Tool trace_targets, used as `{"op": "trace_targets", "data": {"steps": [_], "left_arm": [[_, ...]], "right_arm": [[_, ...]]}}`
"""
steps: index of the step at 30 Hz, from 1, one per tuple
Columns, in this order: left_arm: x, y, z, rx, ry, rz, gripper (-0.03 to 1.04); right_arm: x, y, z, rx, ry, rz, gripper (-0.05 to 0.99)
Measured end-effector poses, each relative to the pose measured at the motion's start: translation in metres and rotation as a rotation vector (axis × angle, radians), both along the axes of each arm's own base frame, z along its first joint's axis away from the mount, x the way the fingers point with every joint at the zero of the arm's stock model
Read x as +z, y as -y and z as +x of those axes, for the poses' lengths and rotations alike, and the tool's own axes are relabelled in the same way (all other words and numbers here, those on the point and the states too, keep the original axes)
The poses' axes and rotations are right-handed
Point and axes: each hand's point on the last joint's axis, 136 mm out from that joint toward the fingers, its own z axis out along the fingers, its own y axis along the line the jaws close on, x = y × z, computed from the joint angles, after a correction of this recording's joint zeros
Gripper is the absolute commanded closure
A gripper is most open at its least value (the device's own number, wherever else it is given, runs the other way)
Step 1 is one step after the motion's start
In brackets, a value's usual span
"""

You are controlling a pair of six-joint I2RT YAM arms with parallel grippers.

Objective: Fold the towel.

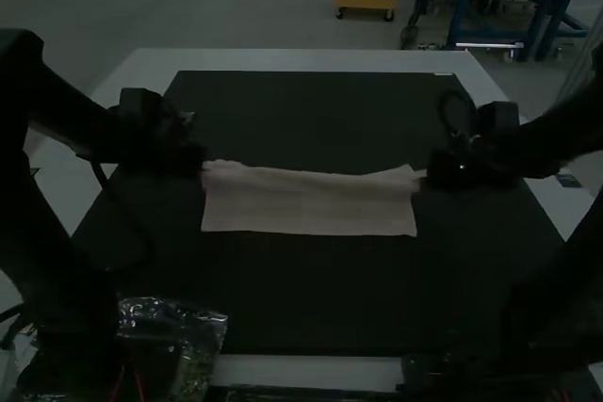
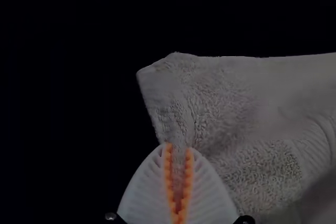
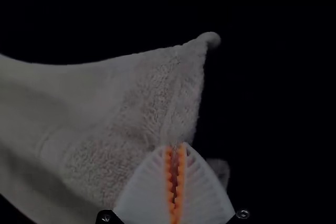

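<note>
"Which way does the towel [image 1: 309, 204] point?"

"Side to side. Its long axis runs across the dark mat [image 1: 311, 298], one short end towards each arm."

"And where's the left gripper [image 1: 196, 163]?"

"At the far corner of the left end, so the towel stretches away to its right. In the wrist view, the left gripper [image 2: 178, 148] has its fingers clamped on the edge, just beside the corner."

"The right gripper [image 1: 430, 176]?"

"At the opposite far corner, the towel lying to its left. Up close, the right gripper [image 3: 175, 146] is pinched on the edge, pads almost together."

"And between them?"

"The far edge dips a little; the near one is nearly straight."
</note>
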Motion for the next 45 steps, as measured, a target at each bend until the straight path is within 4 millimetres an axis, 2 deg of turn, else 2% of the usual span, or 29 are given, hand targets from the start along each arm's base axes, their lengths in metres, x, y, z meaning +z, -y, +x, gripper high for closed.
{"op": "trace_targets", "data": {"steps": [6, 14, 21, 25, 26, 27, 28, 29, 30, 31, 32, 33, 34, 37, 43, 45], "left_arm": [[-0.004, 0.001, -0.023, -0.011, -0.014, 0.010, 0.98], [0.001, 0.000, -0.039, -0.027, 0.003, 0.033, 0.98], [-0.014, -0.001, -0.059, -0.044, -0.062, 0.061, 0.98], [-0.014, -0.002, -0.066, -0.054, -0.062, 0.080, 0.98], [-0.013, -0.002, -0.067, -0.058, -0.056, 0.084, 0.98], [-0.011, -0.002, -0.067, -0.063, -0.050, 0.089, 0.91], [-0.011, -0.002, -0.069, -0.068, -0.048, 0.095, 0.72], [-0.012, -0.003, -0.070, -0.073, -0.046, 0.104, 0.48], [-0.013, -0.003, -0.072, -0.076, -0.048, 0.113, 0.40], [-0.015, -0.004, -0.075, -0.077, -0.052, 0.123, 0.24], [-0.018, -0.006, -0.077, -0.076, -0.057, 0.133, 0.02], [-0.019, -0.007, -0.079, -0.076, -0.055, 0.141, 0.03], [-0.020, -0.007, -0.080, -0.078, -0.053, 0.147, 0.03], [-0.014, -0.010, -0.076, -0.068, -0.002, 0.156, 0.03], [0.041, -0.027, -0.048, 0.033, 0.223, 0.140, 0.04], [0.049, -0.033, -0.045, 0.060, 0.251, 0.131, 0.04]], "right_arm": [[-0.012, 0.011, -0.015, -0.004, -0.045, 0.004, 0.96], [-0.017, 0.010, -0.029, 0.016, -0.052, -0.001, 0.96], [-0.032, 0.009, -0.047, 0.020, -0.099, -0.001, 0.96], [-0.039, 0.009, -0.056, 0.027, -0.121, -0.005, 0.96], [-0.041, 0.009, -0.058, 0.029, -0.125, -0.006, 0.96], [-0.042, 0.009, -0.060, 0.030, -0.130, -0.006, 0.95], [-0.044, 0.009, -0.061, 0.030, -0.135, -0.006, 0.93], [-0.045, 0.009, -0.063, 0.030, -0.138, -0.006, 0.79], [-0.047, 0.009, -0.065, 0.029, -0.143, -0.008, 0.60], [-0.049, 0.010, -0.066, 0.026, -0.147, -0.014, 0.40], [-0.050, 0.011, -0.067, 0.022, -0.151, -0.020, 0.19], [-0.052, 0.012, -0.068, 0.018, -0.154, -0.027, 0.05], [-0.053, 0.013, -0.069, 0.013, -0.158, -0.033, 0.02], [-0.052, 0.014, -0.068, 0.014, -0.150, -0.038, 0.02], [-0.046, 0.016, -0.059, 0.011, -0.132, -0.044, 0.02], [-0.040, 0.016, -0.051, 0.010, -0.110, -0.047, 0.02]]}}
